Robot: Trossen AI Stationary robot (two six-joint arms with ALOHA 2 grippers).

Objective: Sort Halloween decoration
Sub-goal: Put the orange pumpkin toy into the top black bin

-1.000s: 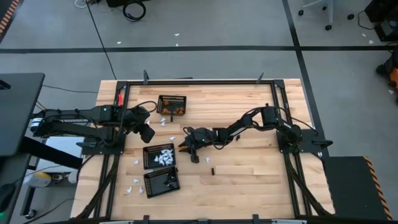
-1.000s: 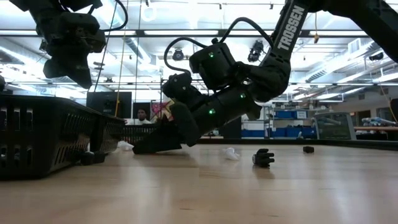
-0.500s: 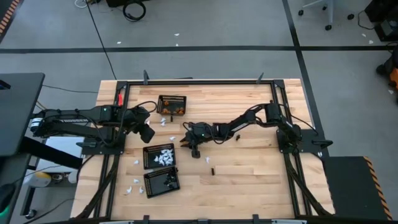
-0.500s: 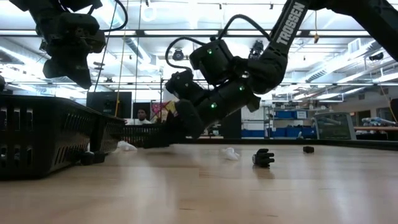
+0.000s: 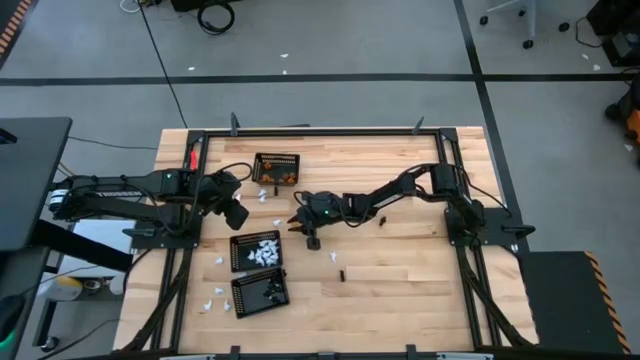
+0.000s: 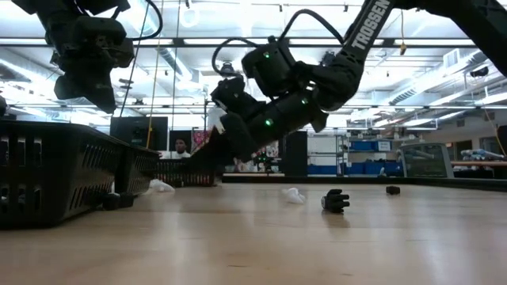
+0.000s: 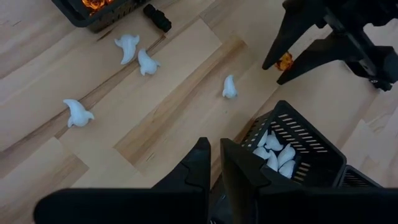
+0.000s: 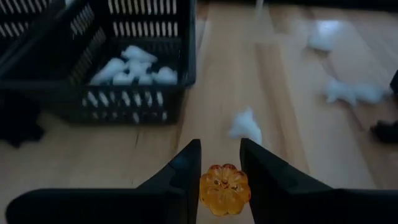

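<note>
right tool [image 8: 224, 168]: pinching orange pumpkin [image 8: 224, 188], off the tabletop [image 5: 400, 270] near white-piece basket [image 5: 257, 251] | left tool [image 7: 214, 155]: fingers nearly together, empty, above that basket | white ghosts [image 7: 138, 55] loose on tabletop

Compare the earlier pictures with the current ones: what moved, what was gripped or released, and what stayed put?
The right end effector, shut on an orange pumpkin piece, lifted off the table and shifted toward the far basket of orange pieces. Nothing was released. The left end effector stayed hovering, and the baskets and loose white ghosts stayed put.
</note>
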